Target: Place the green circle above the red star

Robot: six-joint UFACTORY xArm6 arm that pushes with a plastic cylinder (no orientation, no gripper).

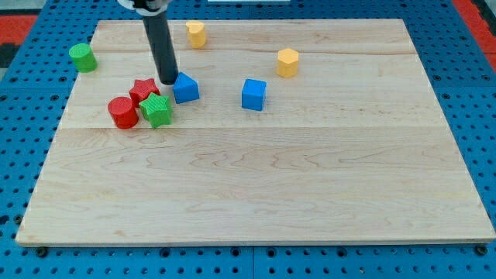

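The green circle (pixel 81 56) stands at the board's upper left corner, by the edge. The red star (pixel 143 90) lies lower and to the right, in a cluster with a red cylinder (pixel 122 112) and a green star (pixel 156 111). My tip (pixel 168 81) is down on the board just right of the red star and touching or almost touching the left side of a blue block (pixel 185 88). The tip is well to the right of and below the green circle.
A blue cube (pixel 253 94) sits right of the cluster. A yellow block (pixel 196 33) is near the top edge and a yellow hexagon (pixel 287 63) at upper right. The wooden board (pixel 256 186) lies on a blue pegboard.
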